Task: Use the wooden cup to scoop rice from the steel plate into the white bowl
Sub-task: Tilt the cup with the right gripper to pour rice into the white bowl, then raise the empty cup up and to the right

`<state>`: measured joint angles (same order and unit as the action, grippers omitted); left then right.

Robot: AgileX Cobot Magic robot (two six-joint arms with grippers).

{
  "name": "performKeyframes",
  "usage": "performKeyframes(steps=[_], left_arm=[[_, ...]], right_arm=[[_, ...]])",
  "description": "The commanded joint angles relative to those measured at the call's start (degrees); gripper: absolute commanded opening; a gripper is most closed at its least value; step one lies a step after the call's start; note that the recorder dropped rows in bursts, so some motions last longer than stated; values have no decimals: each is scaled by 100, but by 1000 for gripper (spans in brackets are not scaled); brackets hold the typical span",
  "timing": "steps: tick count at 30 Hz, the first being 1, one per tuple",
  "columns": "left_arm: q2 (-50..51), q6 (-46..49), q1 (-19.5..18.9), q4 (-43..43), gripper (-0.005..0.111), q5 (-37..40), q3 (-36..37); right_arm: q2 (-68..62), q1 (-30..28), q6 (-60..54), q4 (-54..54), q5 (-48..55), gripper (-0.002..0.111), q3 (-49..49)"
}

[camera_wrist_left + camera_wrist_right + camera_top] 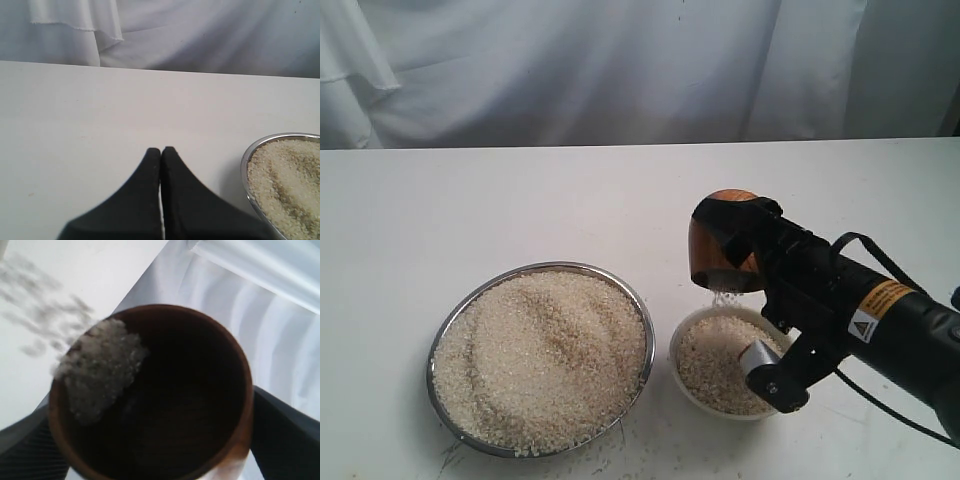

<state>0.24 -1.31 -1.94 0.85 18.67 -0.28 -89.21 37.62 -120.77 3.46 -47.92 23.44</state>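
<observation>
Tipping wooden cup [705, 245] over white bowl [674, 352], right gripper [738, 240] clamped wide around it, rice [725, 297] trickling down, left gripper [161, 152] closed, empty.

The white table [470, 220] carries the steel plate [556, 266] on the left and the white bowl [715, 411] just beside it, not touching. A little stray rice [585, 457] lies by the plate's near edge.
</observation>
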Motion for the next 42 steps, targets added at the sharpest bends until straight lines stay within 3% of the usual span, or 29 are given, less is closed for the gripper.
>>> performKeyframes(steps=[1, 42], left_arm=[[-24, -4, -11, 9, 0, -40, 28], [-24, -4, -11, 9, 0, -40, 28]], right_arm=[[111, 6, -25, -8, -300, 0, -110], [538, 6, -12, -112, -776, 0, -184]])
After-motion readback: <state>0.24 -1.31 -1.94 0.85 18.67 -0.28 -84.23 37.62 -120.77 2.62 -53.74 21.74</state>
